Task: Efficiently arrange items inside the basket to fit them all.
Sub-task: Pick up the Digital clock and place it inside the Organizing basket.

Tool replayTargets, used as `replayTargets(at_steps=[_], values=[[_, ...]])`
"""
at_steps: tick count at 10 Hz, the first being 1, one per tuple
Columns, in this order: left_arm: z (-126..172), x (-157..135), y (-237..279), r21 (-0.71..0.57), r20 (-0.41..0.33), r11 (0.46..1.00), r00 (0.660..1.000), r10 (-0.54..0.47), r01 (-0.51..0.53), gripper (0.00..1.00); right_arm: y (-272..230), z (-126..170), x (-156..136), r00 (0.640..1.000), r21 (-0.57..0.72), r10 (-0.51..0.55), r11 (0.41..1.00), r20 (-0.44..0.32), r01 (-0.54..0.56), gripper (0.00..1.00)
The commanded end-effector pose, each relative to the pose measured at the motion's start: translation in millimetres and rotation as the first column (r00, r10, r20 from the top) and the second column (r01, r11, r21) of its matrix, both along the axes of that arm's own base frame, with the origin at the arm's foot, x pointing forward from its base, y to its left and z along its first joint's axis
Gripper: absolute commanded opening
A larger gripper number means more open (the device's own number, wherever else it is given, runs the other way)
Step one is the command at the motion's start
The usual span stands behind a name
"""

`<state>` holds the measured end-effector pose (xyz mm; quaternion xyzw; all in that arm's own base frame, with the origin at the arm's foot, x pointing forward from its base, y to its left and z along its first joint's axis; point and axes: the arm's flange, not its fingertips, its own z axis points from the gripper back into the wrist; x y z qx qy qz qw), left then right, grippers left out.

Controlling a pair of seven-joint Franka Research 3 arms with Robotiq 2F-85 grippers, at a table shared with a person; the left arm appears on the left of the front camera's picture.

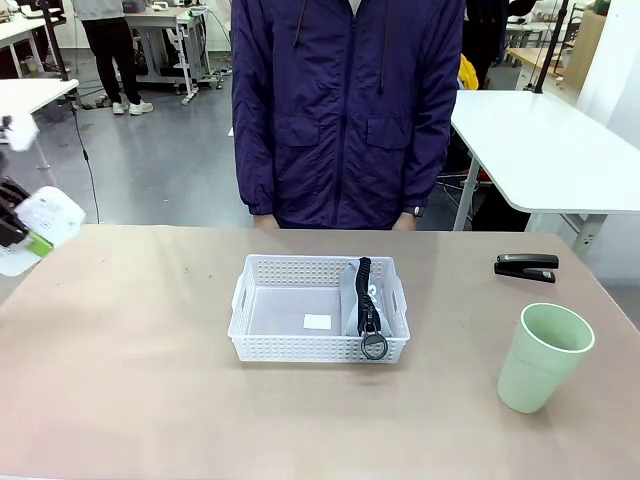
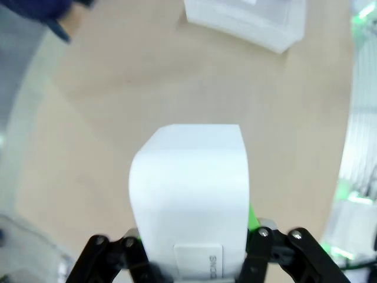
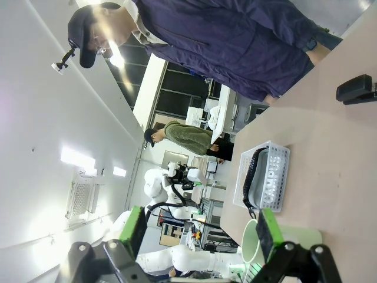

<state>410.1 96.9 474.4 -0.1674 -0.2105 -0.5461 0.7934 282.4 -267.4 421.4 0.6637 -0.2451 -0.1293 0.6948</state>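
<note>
Basket [image 1: 262, 270] sits mid-frame, right of your left gripper [image 1: 20, 232] clamped on the small white box [image 1: 47, 217]; free space lies left of the pouch [image 1: 356, 300].

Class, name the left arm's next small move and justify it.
Probably carry the white box, shut in the left fingers, across to the basket: its left half looks free, while the pouch stands on edge along its right side.
</note>
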Motion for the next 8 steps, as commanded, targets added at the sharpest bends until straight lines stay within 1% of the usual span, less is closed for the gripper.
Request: replayTargets(at_steps=[1, 2, 3, 4, 5, 8], values=[[-12.4, -18.4, 20.1, -0.214, 0.155, 0.974, 0.987, -0.040, 0.073, 0.00, 0.2, 1.2, 0.7, 1.000, 0.002, -0.003, 1.000, 0.031, 0.003, 1.00], [-17.5, -23.3, 31.2, -0.312, 0.216, 0.948, 0.976, 0.005, 0.065, 0.00, 0.2, 1.2, 0.7, 1.000, 0.002, -0.003, 1.000, 0.031, 0.003, 1.00], [-21.2, -22.9, 35.8, -0.349, 0.234, 0.934, 0.972, 0.012, 0.073, 0.00, 0.2, 1.2, 0.7, 1.000, 0.002, -0.003, 1.000, 0.031, 0.003, 1.00], [-22.3, -18.5, 37.0, -0.367, 0.217, 0.926, 0.976, -0.005, 0.086, 0.00, 0.2, 1.2, 0.7, 1.000, 0.002, -0.003, 1.000, 0.031, 0.003, 1.00], [-8.6, -29.5, 36.6, -0.282, 0.196, 0.959, 0.979, 0.054, 0.004, 0.00, 0.2, 1.2, 0.7, 1.000, 0.002, -0.003, 1.000, 0.031, 0.003, 1.00], [-8.6, -29.5, 36.6, -0.282, 0.196, 0.959, 0.979, 0.054, 0.004, 0.00, 0.2, 1.2, 0.7, 1.000, 0.002, -0.003, 1.000, 0.031, 0.003, 1.00]])
